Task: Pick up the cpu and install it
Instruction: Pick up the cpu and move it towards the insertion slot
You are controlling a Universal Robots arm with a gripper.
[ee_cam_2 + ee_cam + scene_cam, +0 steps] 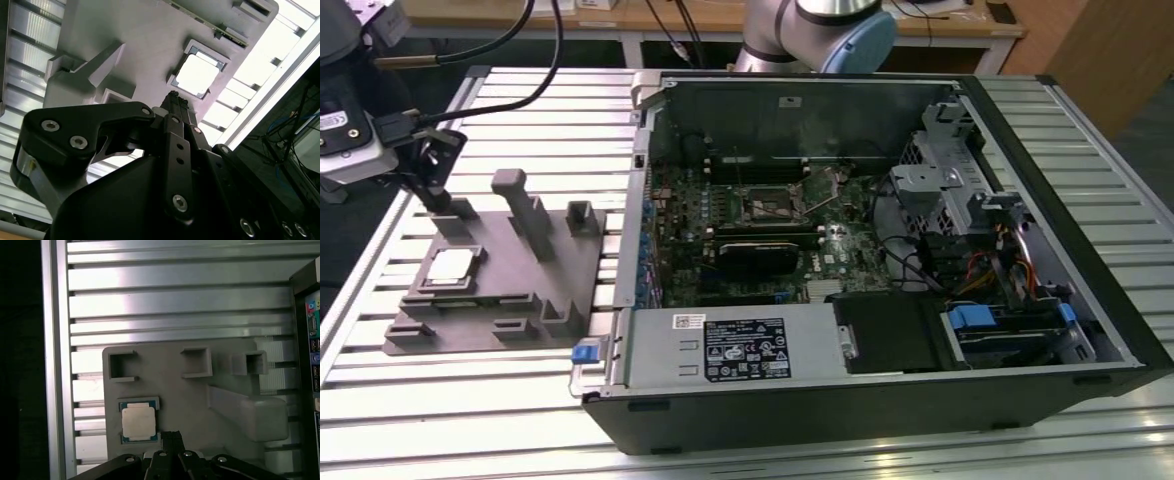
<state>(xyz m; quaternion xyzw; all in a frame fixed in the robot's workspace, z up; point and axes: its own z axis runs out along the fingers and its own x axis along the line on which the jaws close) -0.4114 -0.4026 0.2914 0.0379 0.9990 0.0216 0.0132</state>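
Here, claw [170, 436] near cpu [138, 422]; case [881, 405] alongside.

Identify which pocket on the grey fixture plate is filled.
The one holding the cpu, nearest the gripper; the three square pockets farther along the fixture plate are empty.

The exterior view stands off the arm, high up, looking down across the slatted table [454, 420] at the open computer case [881, 400] and the grey fixture plate [480, 320]. Both wrist views hang close over that plate. The first wrist view faces straight down, and the second wrist view slants along the gripper [175, 100]. All three share the plate and the cpu [138, 422].
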